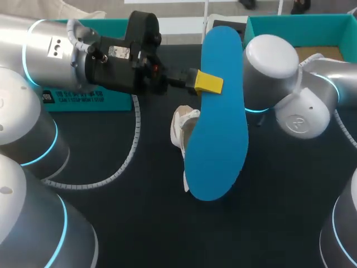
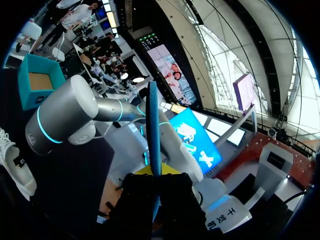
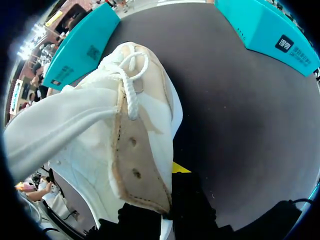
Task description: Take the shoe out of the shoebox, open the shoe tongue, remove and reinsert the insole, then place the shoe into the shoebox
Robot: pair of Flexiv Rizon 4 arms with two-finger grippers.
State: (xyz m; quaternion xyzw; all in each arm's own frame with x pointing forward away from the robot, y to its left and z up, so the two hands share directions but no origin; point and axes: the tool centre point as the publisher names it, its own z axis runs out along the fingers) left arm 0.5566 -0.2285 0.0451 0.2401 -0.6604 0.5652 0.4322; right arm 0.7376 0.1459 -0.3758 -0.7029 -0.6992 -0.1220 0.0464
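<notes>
A blue insole (image 1: pixel 218 117) hangs high above the table, close under the head camera, with my left gripper (image 1: pixel 207 82) shut on its edge. The left wrist view shows the insole (image 2: pixel 153 130) edge-on between that gripper's fingers (image 2: pixel 155 175). Below it lies the white shoe (image 1: pixel 183 127), mostly hidden by the insole. In the right wrist view my right gripper (image 3: pixel 167 192) is shut on the shoe's (image 3: pixel 115 135) upper edge, one yellow tip (image 3: pixel 181 167) showing beside it. The open teal shoebox (image 1: pixel 290 25) stands at the back right.
A teal box part (image 1: pixel 92 100) with a label lies at the back left under my left arm. My right arm's elbow (image 1: pixel 270 72) sits close beside the insole. Dark tabletop (image 1: pixel 139 212) spreads in front of the shoe.
</notes>
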